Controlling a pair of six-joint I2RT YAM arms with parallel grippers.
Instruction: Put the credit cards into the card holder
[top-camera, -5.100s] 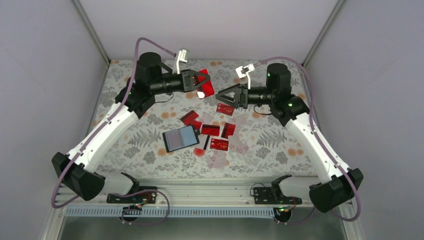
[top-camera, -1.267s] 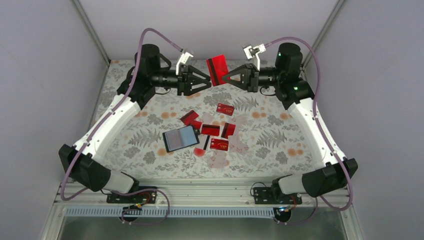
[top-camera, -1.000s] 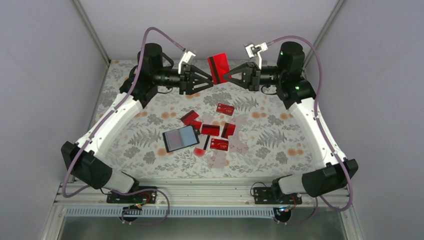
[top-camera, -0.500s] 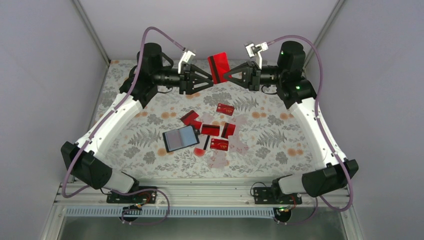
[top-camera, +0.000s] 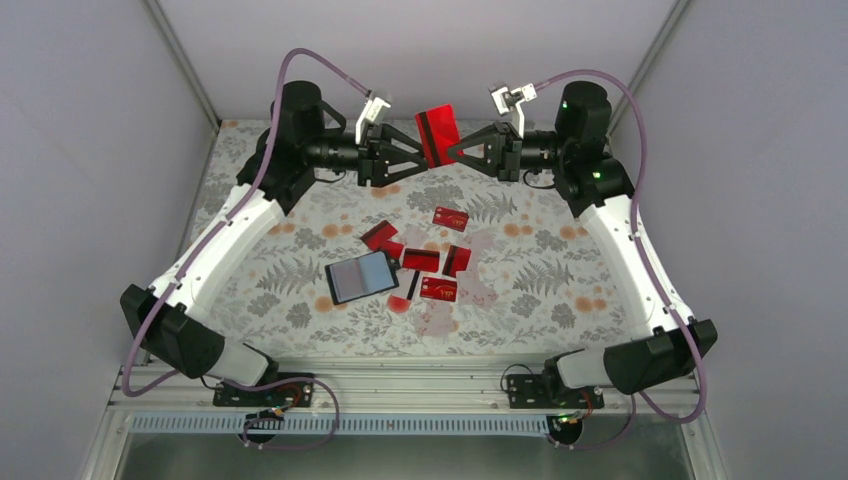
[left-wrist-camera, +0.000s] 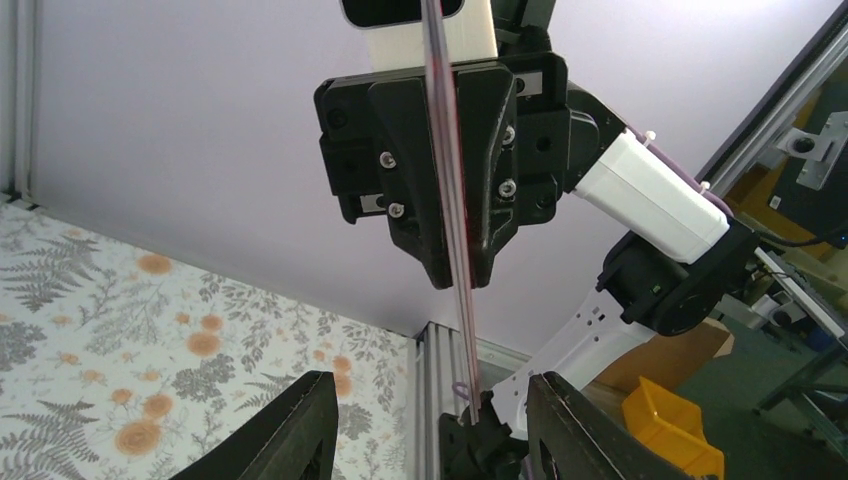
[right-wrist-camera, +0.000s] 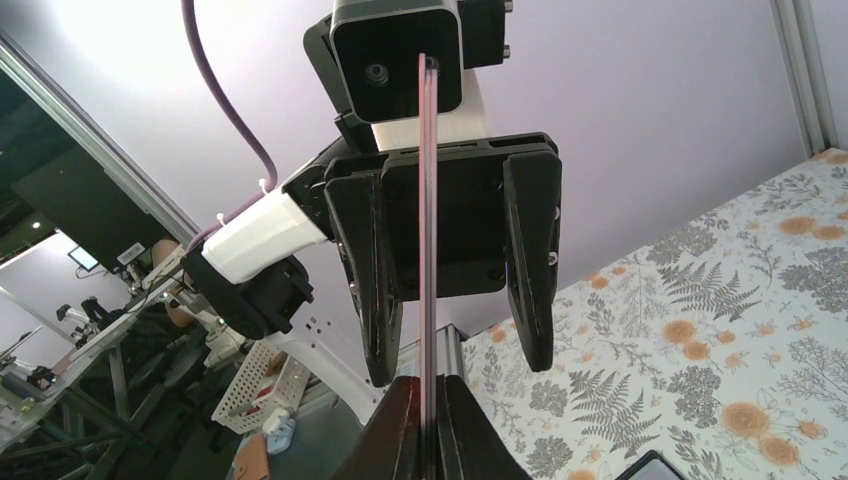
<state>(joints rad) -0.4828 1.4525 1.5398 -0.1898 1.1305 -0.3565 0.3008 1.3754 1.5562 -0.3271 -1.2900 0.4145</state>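
Right gripper (top-camera: 452, 153) clamped on credit card (top-camera: 438, 133), possibly two stacked, above table's (top-camera: 520, 300) far edge; left gripper (top-camera: 417, 159) jaws spread, straddling it.

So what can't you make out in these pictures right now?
- Held card: both wrist views show only its thin edge, face hidden.
- Lettering on the table cards: top view, too small to read.
- Number of table cards: top view, they overlap.
- Card holder contents: top view, too small to tell.
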